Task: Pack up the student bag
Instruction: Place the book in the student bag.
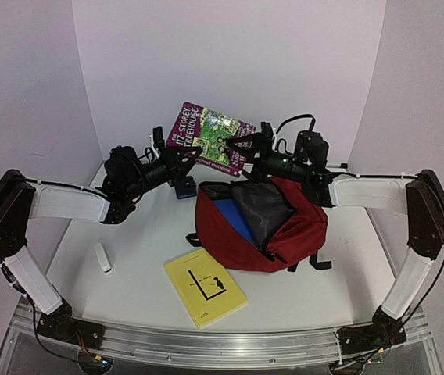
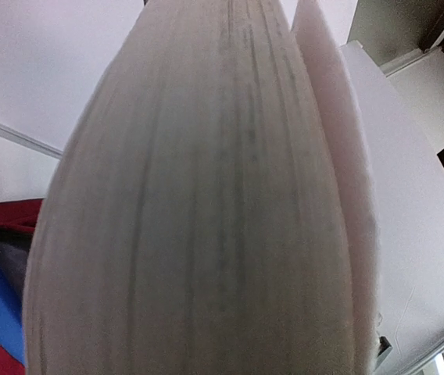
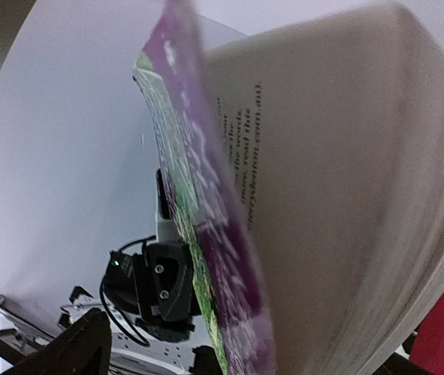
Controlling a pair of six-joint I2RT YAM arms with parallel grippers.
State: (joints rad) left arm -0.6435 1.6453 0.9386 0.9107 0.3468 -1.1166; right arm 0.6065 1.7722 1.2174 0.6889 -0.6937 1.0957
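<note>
Near bag (image 1: pixel 288 234), book (image 1: pixel 206 134) blocks L+R wrist views.

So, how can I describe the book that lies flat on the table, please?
Find the big dark red student bag on the table. The yellow book lies flat just in front of it, toward the arm bases. Unlike the purple book held in the air, it is yellow with a small black drawing.
</note>
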